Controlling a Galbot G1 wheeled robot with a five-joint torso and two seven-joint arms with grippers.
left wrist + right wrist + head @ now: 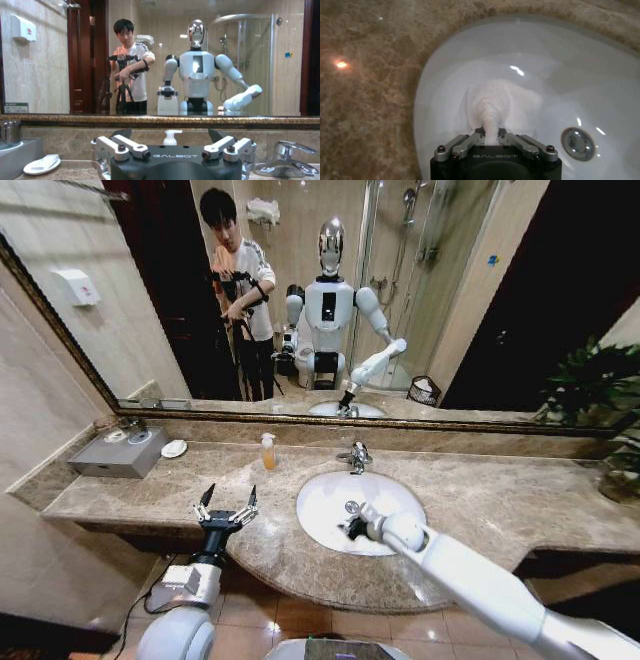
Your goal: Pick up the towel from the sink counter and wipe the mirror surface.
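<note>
**Down in the basin, towel pinched**

Inside the white basin [330,510] of the marble tabletop [500,500], the right gripper [490,132] has its fingers [472,138] pressed together on a bunched fold of the white towel [502,101], which lies on the basin wall near the chrome drain [577,138]. The word GALBOT reads in pale letters on the gripper's black body. The left gripper [226,507] hangs over the front edge of the tabletop, left of the basin, its fingers [130,147] spread wide and holding nothing; its body carries the same GALBOT lettering. Behind the basin stands the faucet [356,456], with a soap bottle [268,451] to its left. The mirror [480,300] runs along the wall above.
</note>
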